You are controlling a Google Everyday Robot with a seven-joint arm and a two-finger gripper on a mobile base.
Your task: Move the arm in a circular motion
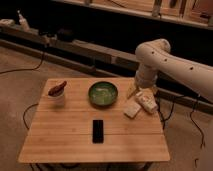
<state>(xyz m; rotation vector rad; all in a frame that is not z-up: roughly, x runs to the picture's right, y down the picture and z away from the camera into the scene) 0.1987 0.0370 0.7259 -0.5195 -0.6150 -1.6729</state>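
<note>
White and glossy, our one arm (175, 62) bends down from the right, its gripper (141, 98) over the right edge of the single wooden table (60, 145); it is parted. We count one green bowl (103, 93), one white cup (58, 98) and one black phone (98, 130).

Beige end effector (140, 103) near green bowl (103, 93)

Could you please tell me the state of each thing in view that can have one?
arm: bent at its elbow, reaching down over the table's right side.
tool: well above the table, next to the white blocks.
green bowl: upright, looks empty.
white cup: upright, a reddish item sticking out.
black slab: lying flat, apart from the rest.
white blocks: lying on the table beside the green bowl.
</note>
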